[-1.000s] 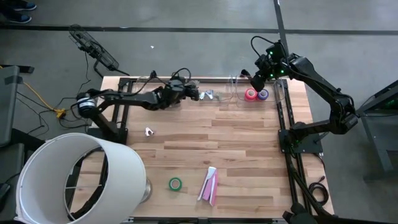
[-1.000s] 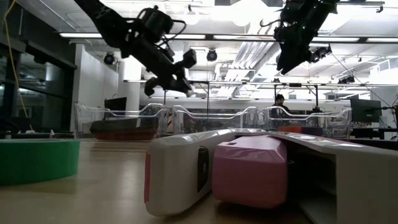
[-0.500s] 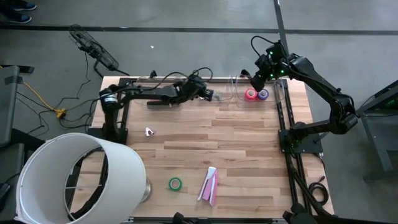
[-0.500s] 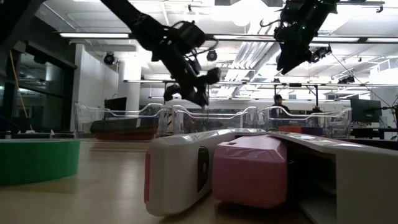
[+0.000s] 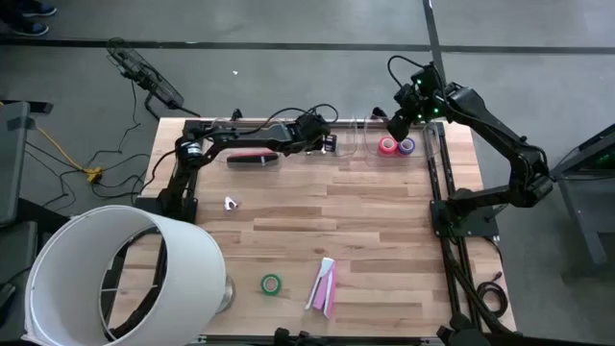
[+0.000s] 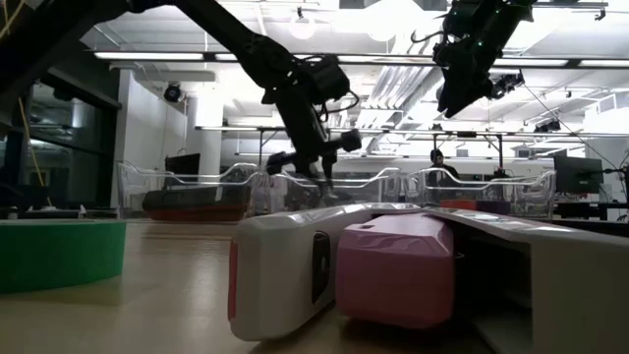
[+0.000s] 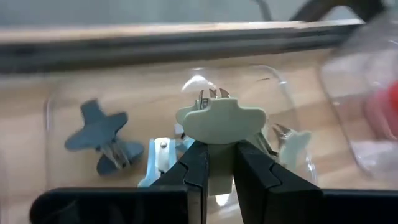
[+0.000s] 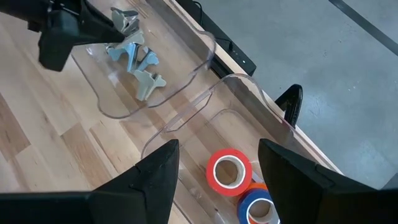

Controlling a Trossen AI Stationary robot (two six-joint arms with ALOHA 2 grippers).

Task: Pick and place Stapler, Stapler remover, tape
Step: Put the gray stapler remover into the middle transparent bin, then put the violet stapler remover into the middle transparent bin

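My left gripper (image 5: 327,142) is shut on a cream staple remover (image 7: 221,119) over the middle clear tray (image 5: 336,154) at the table's far edge. That tray holds several other staple removers (image 7: 99,134). A dark red stapler (image 5: 252,157) lies in the left tray. My right gripper (image 8: 217,186) hangs open above the right tray (image 5: 423,144), which holds a red tape roll (image 8: 229,171) and a blue-purple one (image 8: 258,210). On the table lie a white staple remover (image 5: 231,203), a green tape roll (image 5: 271,284) and a white and a pink stapler (image 5: 324,285). My left gripper pinches the cream staple remover between its two fingers (image 7: 198,165), just below its wide winged grip (image 7: 221,142). The fingers slant down from the table's left. The remover stands up beyond the fingertips, wing foremost, over the tray's inside; whether it touches the tray floor I cannot tell.
A large white cylinder (image 5: 115,274) stands at the table's near left corner. Cables (image 5: 144,77) lie on the floor beyond the far left corner. Bare wood stretches across the table's middle (image 5: 365,221).
My left gripper has gone toward the table's right edge along the far side, sunk a little and tipped further downward, shut throughout. It now hangs over the middle tray instead of the gap beside the left tray. My right gripper has kept still.
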